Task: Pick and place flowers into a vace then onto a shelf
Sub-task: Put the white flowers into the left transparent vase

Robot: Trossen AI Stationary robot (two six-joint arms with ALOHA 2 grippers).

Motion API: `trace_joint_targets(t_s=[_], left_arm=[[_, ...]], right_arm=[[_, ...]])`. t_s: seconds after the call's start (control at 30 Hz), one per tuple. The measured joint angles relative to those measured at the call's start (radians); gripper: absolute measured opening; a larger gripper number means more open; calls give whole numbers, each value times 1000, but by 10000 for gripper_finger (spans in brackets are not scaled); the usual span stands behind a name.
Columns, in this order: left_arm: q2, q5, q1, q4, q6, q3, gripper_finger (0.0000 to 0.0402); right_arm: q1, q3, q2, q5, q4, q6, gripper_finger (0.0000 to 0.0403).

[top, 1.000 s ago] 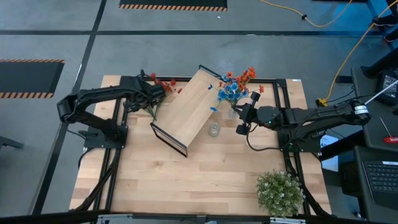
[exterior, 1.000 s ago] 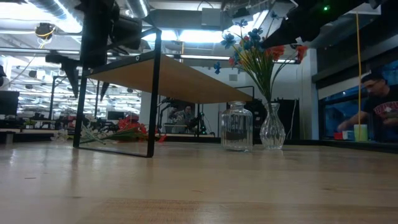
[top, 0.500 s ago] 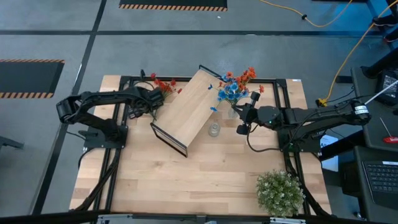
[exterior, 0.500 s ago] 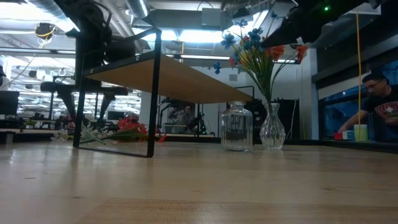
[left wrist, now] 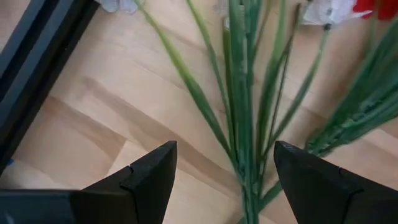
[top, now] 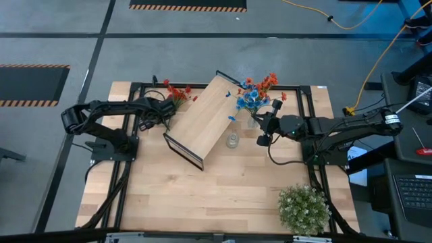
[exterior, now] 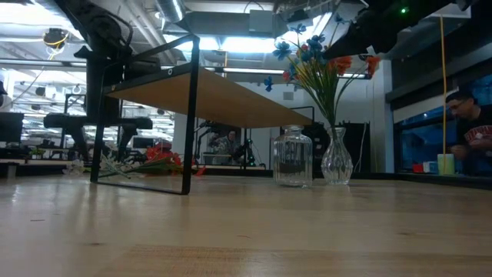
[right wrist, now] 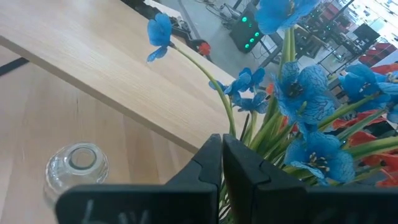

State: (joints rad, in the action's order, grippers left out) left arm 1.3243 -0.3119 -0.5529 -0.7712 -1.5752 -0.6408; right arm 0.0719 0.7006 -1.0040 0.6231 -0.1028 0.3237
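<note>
Blue and red-orange flowers (top: 253,93) already fill the fluted clear glass vase (exterior: 336,157) — right gripper (right wrist: 222,163) shut in front of their stems; left gripper (left wrist: 221,168), spread, hovers over loose green-stemmed sprigs (left wrist: 242,93) — the light-wood shelf (top: 202,116) beyond is bare.

From above you look straight down on the whole table (top: 202,196). The low camera sits at tabletop height, facing the room; both show the shelf (top: 200,121) and vase (exterior: 336,158). Each wrist camera looks closely past its own fingers.
</note>
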Motion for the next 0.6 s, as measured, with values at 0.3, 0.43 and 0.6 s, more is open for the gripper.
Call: trace_joint_targets(t_s=[0.3,0.43,0.6], left_arm=[[0,-6,0,107,-12,50,260],[0,-19,0,111,-12,50,260],[5,-18,0,102,-19,50,260]], right_arm=[[0,0,0,0,0,3,19],[0,0,0,0,0,3,19],[0,0,0,0,0,3,19]])
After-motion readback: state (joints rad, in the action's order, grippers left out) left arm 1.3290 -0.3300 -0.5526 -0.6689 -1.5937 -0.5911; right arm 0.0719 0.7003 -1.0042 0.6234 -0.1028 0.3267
